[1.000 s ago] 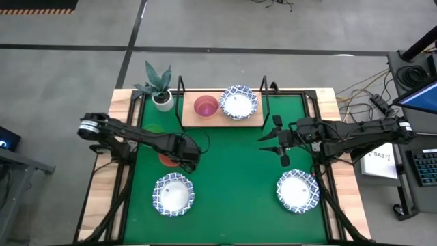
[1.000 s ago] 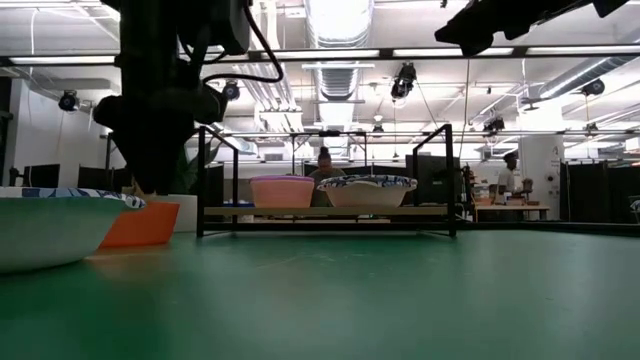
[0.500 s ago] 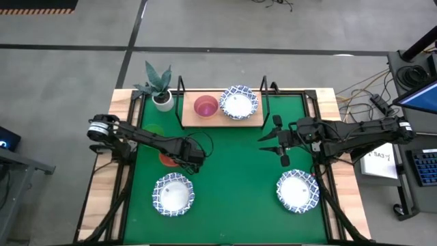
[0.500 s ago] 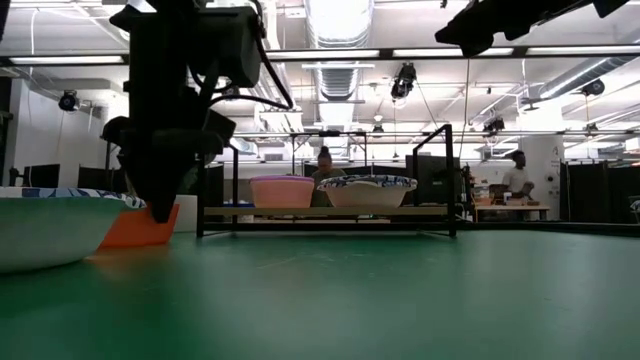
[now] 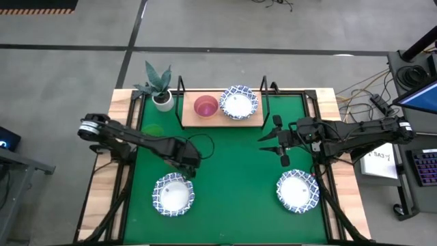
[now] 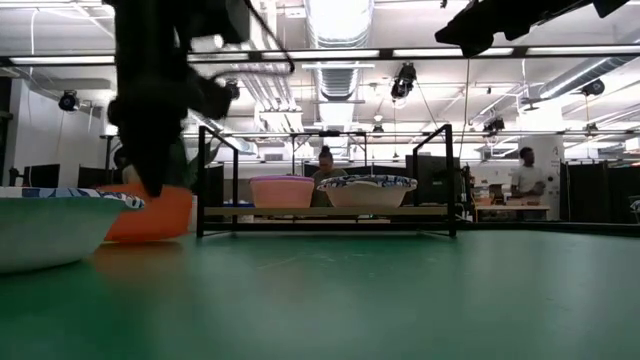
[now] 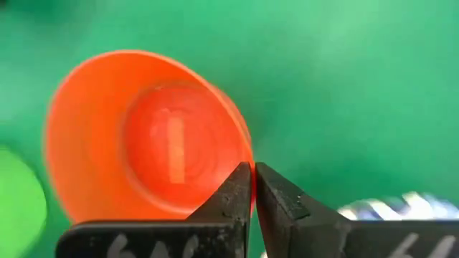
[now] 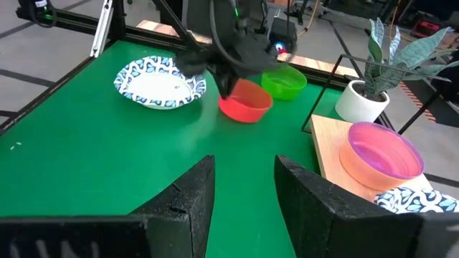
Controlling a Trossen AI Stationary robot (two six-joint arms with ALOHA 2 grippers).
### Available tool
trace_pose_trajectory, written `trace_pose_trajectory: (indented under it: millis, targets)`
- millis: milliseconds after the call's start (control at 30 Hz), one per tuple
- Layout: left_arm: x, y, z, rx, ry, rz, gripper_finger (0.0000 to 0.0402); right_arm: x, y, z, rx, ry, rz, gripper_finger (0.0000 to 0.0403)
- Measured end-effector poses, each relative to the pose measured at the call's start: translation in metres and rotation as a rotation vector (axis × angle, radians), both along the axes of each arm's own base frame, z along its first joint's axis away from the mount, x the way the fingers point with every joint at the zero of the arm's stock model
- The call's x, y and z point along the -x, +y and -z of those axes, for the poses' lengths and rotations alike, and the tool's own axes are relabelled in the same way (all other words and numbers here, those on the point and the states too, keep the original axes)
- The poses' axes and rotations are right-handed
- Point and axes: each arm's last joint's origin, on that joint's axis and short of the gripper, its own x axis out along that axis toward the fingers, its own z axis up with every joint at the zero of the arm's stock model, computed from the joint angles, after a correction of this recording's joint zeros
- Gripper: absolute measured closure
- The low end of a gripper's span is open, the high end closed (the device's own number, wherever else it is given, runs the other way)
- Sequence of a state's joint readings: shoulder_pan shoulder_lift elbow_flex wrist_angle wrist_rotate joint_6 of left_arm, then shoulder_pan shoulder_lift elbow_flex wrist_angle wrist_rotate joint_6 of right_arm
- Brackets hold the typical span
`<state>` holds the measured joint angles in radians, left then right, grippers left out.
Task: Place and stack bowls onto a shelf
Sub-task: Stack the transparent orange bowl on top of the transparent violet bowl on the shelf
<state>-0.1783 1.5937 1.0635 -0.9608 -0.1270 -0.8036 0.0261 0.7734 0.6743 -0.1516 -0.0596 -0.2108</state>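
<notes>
The left gripper (image 7: 252, 188) pinches the rim of the small red plastic bowl (image 7: 143, 136), jaws nearly together. The right gripper (image 5: 276, 141) hangs above the green mat (image 5: 232, 178), jaws partly open.

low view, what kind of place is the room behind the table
Probably a robotics lab or open industrial workspace. The low view shows exposed ceiling ducts and strip lights, with people at benches beyond the shelf. The high view shows bare concrete floor, loose cables and a keyboard beside the table.
</notes>
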Motion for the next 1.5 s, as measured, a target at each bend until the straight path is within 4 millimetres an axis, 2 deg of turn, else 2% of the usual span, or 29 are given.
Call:
trace_pose_trajectory:
  millis: [167, 267, 400, 533, 700, 867, 1000, 1167, 1500]
  targets:
    - [-0.017, -0.019, -0.041, -0.053, -0.132, 0.389, 0.0401, 0.000, 0.000, 0.000, 0.000, 0.000, 0.001, 0.0268]
    - [-0.036, -0.026, -0.070, -0.162, -0.223, 0.529, 0.0401, 0.000, 0.000, 0.000, 0.000, 0.000, 0.001, 0.0268]
    - [-0.054, -0.023, -0.101, -0.326, -0.274, 0.690, 0.0401, 0.000, 0.000, 0.000, 0.000, 0.000, 0.001, 0.0268]
    - [-0.060, -0.004, -0.116, -0.473, -0.229, 0.785, 0.0401, 0.000, 0.000, 0.000, 0.000, 0.000, 0.001, 0.0268]
    - [-0.065, 0.045, -0.116, -0.538, -0.152, 0.740, 0.0401, 0.000, 0.000, 0.000, 0.000, 0.000, 0.001, 0.0268]
    - [-0.068, 0.102, -0.105, -0.543, -0.084, 0.608, 0.0402, 0.000, 0.000, 0.000, 0.000, 0.000, 0.001, 0.0268]
    - [-0.066, 0.136, -0.097, -0.504, -0.064, 0.534, 0.0402, 0.000, 0.000, 0.000, 0.000, 0.001, 0.002, 0.0268]
    - [-0.068, 0.157, -0.085, -0.440, -0.062, 0.509, 0.0401, 0.000, 0.000, 0.001, 0.001, 0.008, 0.002, 0.0268]
    - [-0.075, 0.169, -0.063, -0.409, 0.007, 0.522, 0.0401, 0.001, 0.000, 0.002, 0.009, 0.016, -0.001, 0.0268]
